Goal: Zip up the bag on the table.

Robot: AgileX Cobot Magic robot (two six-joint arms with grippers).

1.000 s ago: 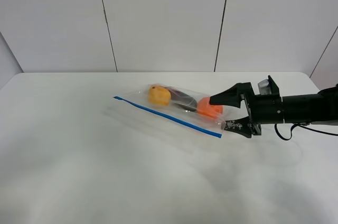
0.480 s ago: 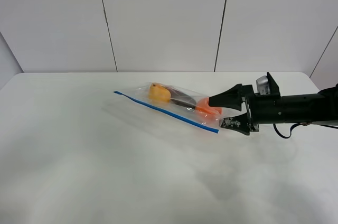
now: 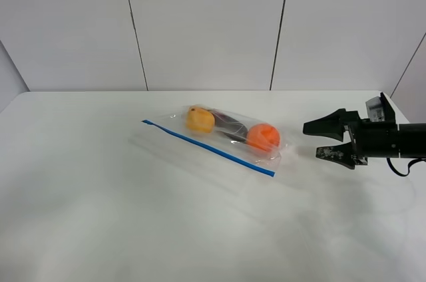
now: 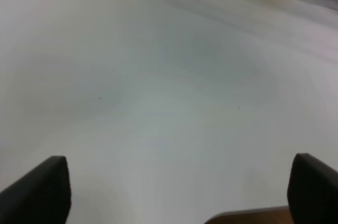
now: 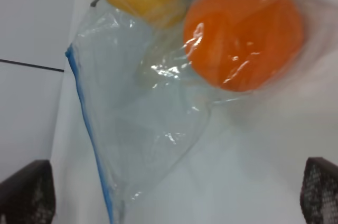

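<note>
I have the table point(image 3: 133, 215) with the bag point(image 3: 229, 141) lying near its middle, blue zip strip point(image 3: 206, 147) on the near edge. At the bag's 3 o'clock my right gripper point(image 3: 313, 140) hangs spread and empty, well apart from it. The left gripper point(image 4: 182, 192) also gapes over bare tabletop. Inside the bag are an orange fruit point(image 3: 263, 137), a yellow fruit point(image 3: 200, 120) and a dark purple item point(image 3: 226, 122) between them.

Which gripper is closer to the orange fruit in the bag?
Right. The right gripper is drawing away, open, well to the right of the orange fruit, not touching. The left gripper is far off, outside the high view.
</note>
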